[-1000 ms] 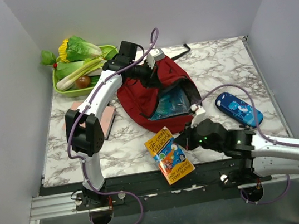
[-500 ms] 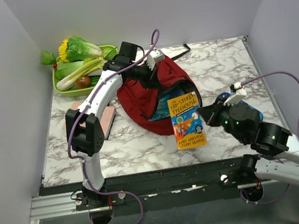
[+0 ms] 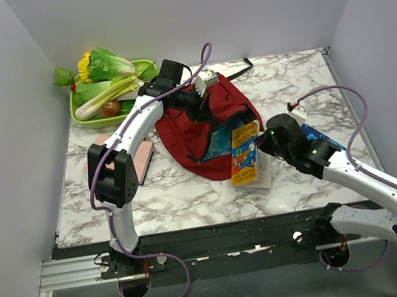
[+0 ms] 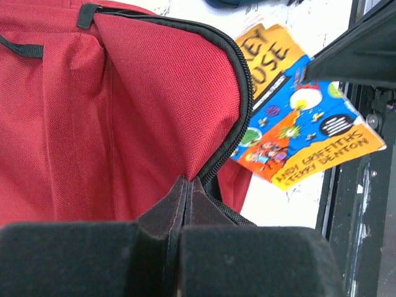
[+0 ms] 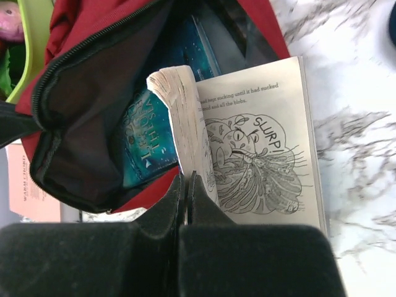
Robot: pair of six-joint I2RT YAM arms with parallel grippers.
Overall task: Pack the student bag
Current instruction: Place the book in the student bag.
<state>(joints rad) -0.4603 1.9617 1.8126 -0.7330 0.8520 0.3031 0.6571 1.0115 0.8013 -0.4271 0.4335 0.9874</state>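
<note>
While my left gripper pinches the zipper rim of the student bag to hold its mouth open mid-table, my right gripper clamps the paperback by one edge, angling it toward that opening.

The student bag, a dark red soft fabric backpack trimmed with black zipper tape, lay slumped at the middle of the marble worktop. Its main compartment gaped open toward the near right, one zippered edge pulled up, with dark lining showing and a teal book inside.
</note>
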